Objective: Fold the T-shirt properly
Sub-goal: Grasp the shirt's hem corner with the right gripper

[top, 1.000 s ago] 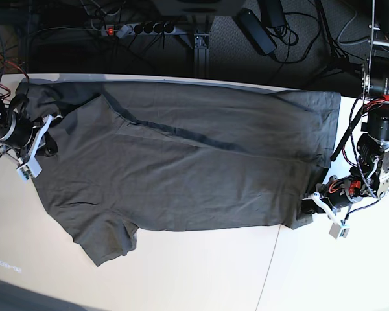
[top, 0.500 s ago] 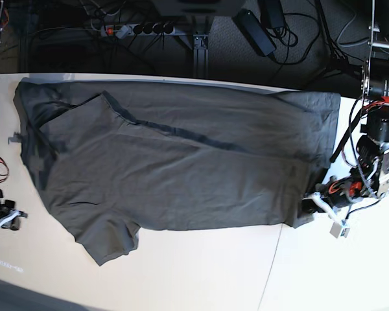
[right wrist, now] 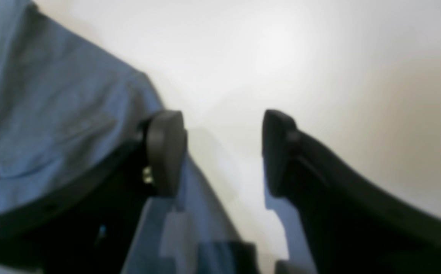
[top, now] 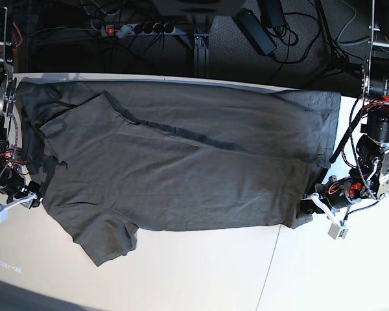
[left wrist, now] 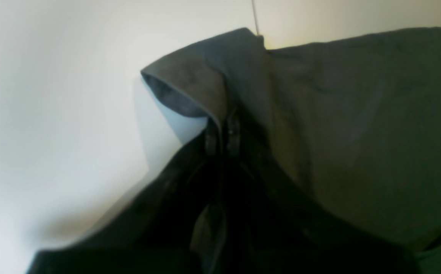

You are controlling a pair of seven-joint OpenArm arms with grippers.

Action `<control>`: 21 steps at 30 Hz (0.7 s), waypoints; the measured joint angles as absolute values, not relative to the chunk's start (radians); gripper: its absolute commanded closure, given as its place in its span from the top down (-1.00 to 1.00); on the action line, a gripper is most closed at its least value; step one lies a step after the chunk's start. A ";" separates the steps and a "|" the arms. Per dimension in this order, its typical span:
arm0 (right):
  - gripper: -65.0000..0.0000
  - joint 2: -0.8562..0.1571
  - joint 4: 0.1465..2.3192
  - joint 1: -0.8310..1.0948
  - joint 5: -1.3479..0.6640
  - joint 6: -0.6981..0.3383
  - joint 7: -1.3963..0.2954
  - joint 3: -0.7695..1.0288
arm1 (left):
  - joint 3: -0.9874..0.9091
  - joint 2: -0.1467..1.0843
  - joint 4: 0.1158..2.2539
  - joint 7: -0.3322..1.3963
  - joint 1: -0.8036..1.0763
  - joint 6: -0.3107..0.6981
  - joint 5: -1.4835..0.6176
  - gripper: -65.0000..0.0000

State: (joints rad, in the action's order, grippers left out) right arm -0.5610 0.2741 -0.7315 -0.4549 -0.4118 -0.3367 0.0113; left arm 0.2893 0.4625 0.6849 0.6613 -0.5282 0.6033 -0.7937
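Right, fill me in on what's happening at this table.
A two-armed robot is partway through folding a dark T-shirt spread on a white table. The left gripper is shut on the shirt's corner at the hem, lifting a small flap. The right gripper is open beside the shirt's other end near the sleeve, holding nothing. One long fold already runs across the shirt.

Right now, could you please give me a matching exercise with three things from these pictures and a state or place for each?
Things:
1. left tool
2. right tool
3. T-shirt

States:
A. open, holding nothing
B. spread on the white table
C. shut on a corner of cloth

Pairs: 1-C, 2-A, 3-B
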 measured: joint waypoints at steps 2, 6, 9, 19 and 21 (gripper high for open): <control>0.03 -0.550 0.274 -0.733 -0.455 -0.412 -0.333 0.012 | 0.290 0.463 0.685 0.661 -0.528 0.603 -0.794 -1.00; 0.03 -0.515 0.275 -0.738 -0.456 -0.416 -0.325 0.012 | 0.290 0.463 0.685 0.661 -0.527 0.603 -0.794 -1.00; 0.03 -0.481 0.277 -0.743 -0.457 -0.421 -0.326 0.013 | 0.290 0.463 0.685 0.661 -0.527 0.603 -0.794 -1.00; -0.03 -0.434 0.281 -0.746 -0.462 -0.423 -0.329 0.014 | 0.289 0.463 0.685 0.665 -0.528 0.603 -0.794 -1.00; -0.25 -0.434 0.282 -0.746 -0.438 -0.423 -0.331 0.014 | 0.289 0.463 0.685 0.665 -0.528 0.603 -0.795 -1.00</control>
State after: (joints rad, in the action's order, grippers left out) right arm -0.4343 0.2821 -0.7464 -0.4377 -0.4229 -0.3309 0.0135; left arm 0.2893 0.4629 0.6849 0.6647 -0.5278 0.6033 -0.7948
